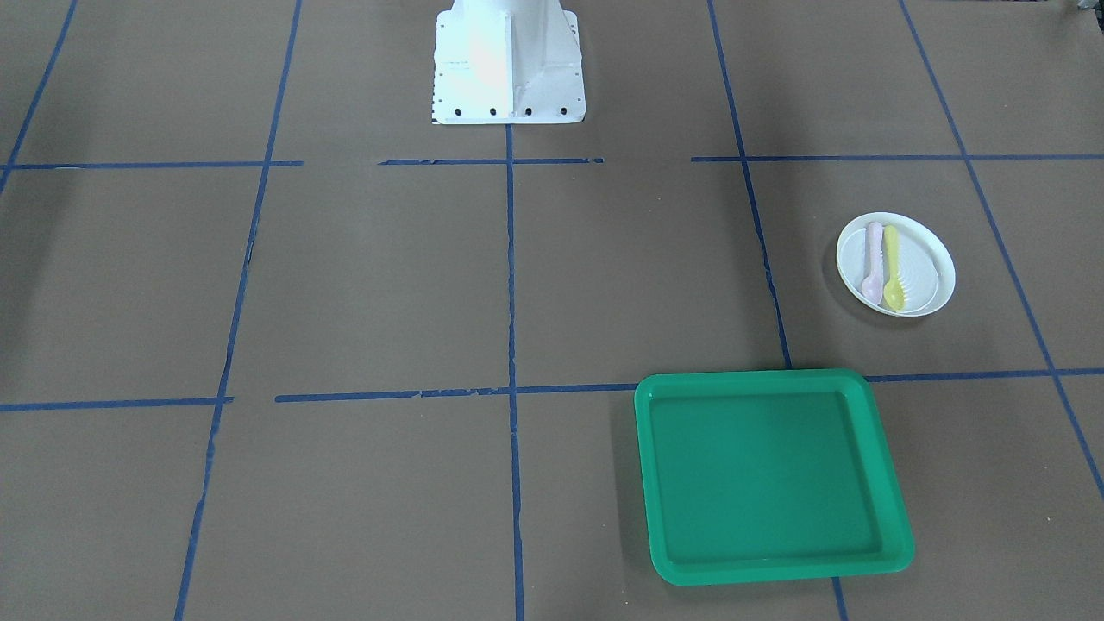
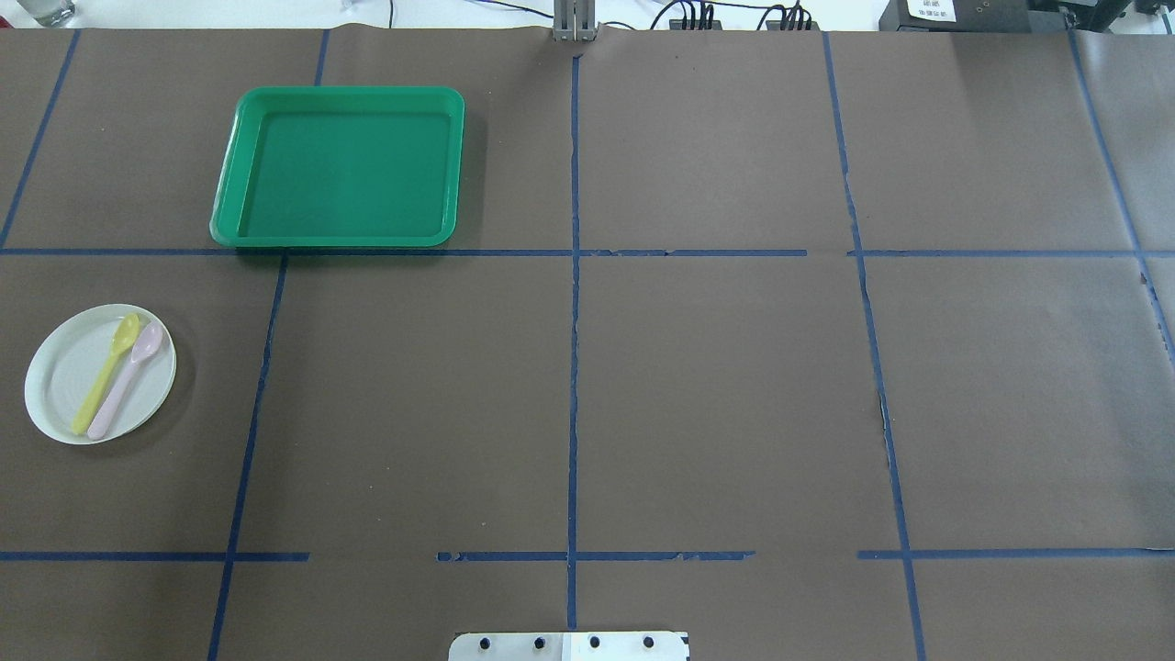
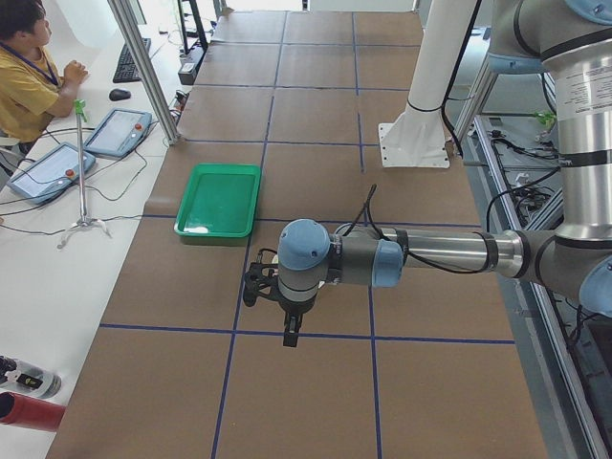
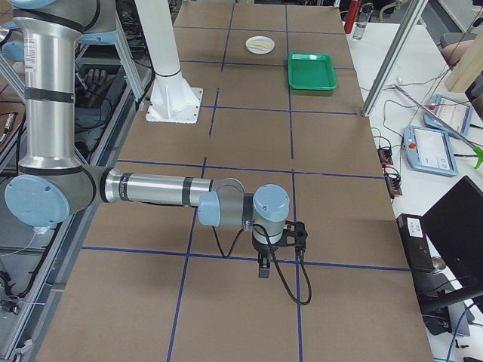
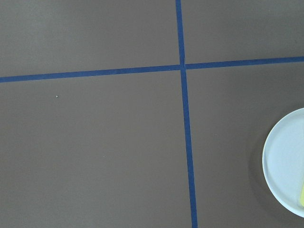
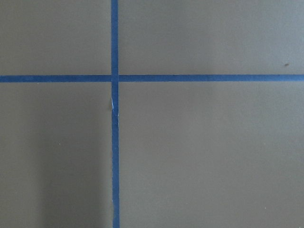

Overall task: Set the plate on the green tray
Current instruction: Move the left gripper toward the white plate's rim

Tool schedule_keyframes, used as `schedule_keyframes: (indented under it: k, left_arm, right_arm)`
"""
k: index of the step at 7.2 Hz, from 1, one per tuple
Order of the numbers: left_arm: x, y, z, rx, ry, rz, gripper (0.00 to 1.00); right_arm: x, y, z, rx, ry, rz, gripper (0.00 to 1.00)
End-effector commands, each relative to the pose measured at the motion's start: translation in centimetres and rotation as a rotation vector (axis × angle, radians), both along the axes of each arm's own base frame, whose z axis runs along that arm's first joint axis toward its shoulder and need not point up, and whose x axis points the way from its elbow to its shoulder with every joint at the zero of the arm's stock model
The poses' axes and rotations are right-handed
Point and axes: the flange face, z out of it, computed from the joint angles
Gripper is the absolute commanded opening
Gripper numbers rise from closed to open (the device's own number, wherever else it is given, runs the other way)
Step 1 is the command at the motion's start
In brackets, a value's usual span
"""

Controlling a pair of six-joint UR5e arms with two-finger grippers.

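A: Status of the small round white plastic plate?

B: On the brown paper-covered table, not lifted. It sits off to one side of the left pincer, not under it: the left wrist view catches only an arc of it at the margin. A yellow plastic spoon and a pink plastic spoon lie loose on it, side by side

A: The large flat green plastic tray?

B: Nothing on it. It is farther out from the left pincer than the plate, toward the operators' side, and apart from the plate. The right pincer is well apart from both, at the other end of the table

A: Pincer states?

B: Cannot tell for either. Each shows only in a side view, pointing down above the table

A: Step?

B: Judged not begun; the left arm approaching the plate looks likeliest

A: Failure modes?

B: (1) A pinch on one edge of the thin rim may let the plate pivot and spill the spoons. (2) A finger landing on a spoon handle would spoil the pinch. (3) Light plastic on paper: an off-centre descent could shove the plate rather than grip it. (4) Release over the tray's raised rim would leave the plate tilted, half on, half off
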Motion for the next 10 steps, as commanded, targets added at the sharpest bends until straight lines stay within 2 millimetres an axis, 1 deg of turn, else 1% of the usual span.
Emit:
schedule_keyframes:
  k: [1,2,3,4,5,6,7,8,9,10]
  left_arm:
    - [-0.1,0.5,-0.1,0.036,-0.006,0.034,1.0]
    - [-0.1,0.7,0.3,0.027,-0.005,0.034,1.0]
    - [-0.1,0.7,-0.1,0.035,-0.007,0.031,1.0]
    - [-0.1,0.8,0.5,0.031,-0.004,0.032,1.0]
    - [0.1,2.6,2.4,-0.014,0.01,0.03,1.0]
    - [0.7,2.3,3.0,0.043,0.043,0.041,1.0]
    - [1.0,2.2,3.8,0.096,0.047,0.017,1.0]
    - [2.5,1.9,4.6,0.058,0.06,-0.003,1.0]
    - [5.4,1.2,4.3,0.057,0.068,0.034,1.0]
    - [8.8,0.3,3.2,0.058,0.088,0.047,1.0]
  right_arm:
    - [0.0,0.0,0.0,0.001,0.0,0.0,1.0]
    - [0.0,0.0,0.0,-0.001,0.0,0.0,1.0]
    - [0.0,0.0,0.0,-0.001,0.0,0.0,1.0]
    - [0.0,0.0,0.0,-0.001,-0.002,0.0,1.0]
    - [0.0,0.0,0.0,-0.001,0.0,0.0,1.0]
    - [0.0,0.0,0.0,-0.001,0.0,0.0,1.0]
    - [0.0,0.0,0.0,-0.001,0.0,0.0,1.0]
    - [0.0,0.0,0.0,-0.001,0.0,0.0,1.0]
    - [0.0,0.0,0.0,-0.001,0.0,0.0,1.0]
    - [0.0,0.0,0.0,-0.001,0.0,0.0,1.0]
